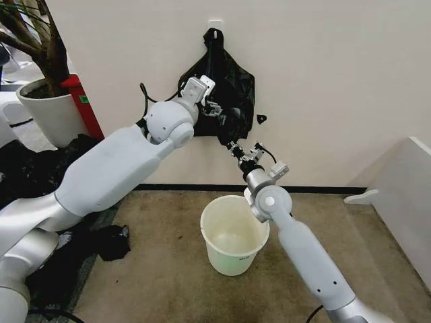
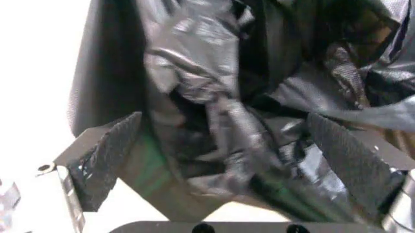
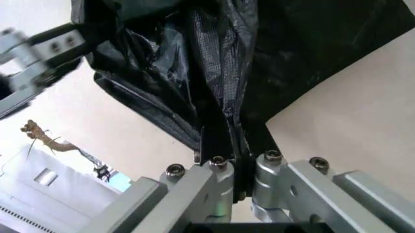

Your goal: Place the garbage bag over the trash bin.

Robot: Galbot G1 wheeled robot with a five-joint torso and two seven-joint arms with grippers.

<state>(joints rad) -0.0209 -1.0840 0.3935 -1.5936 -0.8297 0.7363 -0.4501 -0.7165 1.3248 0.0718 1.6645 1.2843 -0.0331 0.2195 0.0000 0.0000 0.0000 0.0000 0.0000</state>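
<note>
**Both claws working at the black bag hanging on the wall**

The left arm is reaching across the near floor and up to the cream wall (image 1: 323,74), where the thin, glossy black plastic garbage bag (image 1: 232,94) is hanging from a small white hook (image 1: 215,25). The left claw (image 1: 210,108) is standing wide open at the bag's upper left side; in the left wrist view its two ribbed black pads (image 2: 107,155) are sitting far apart with crumpled plastic lying between them. The right claw (image 1: 236,149) is pinching the bag's lower edge, its metal fingers (image 3: 217,182) pressed together on a fold of plastic. The round cream-white plastic trash bin (image 1: 234,235) is standing upright on the brown carpet (image 1: 161,269), directly below the bag and just beside the right arm's wrist.
</note>
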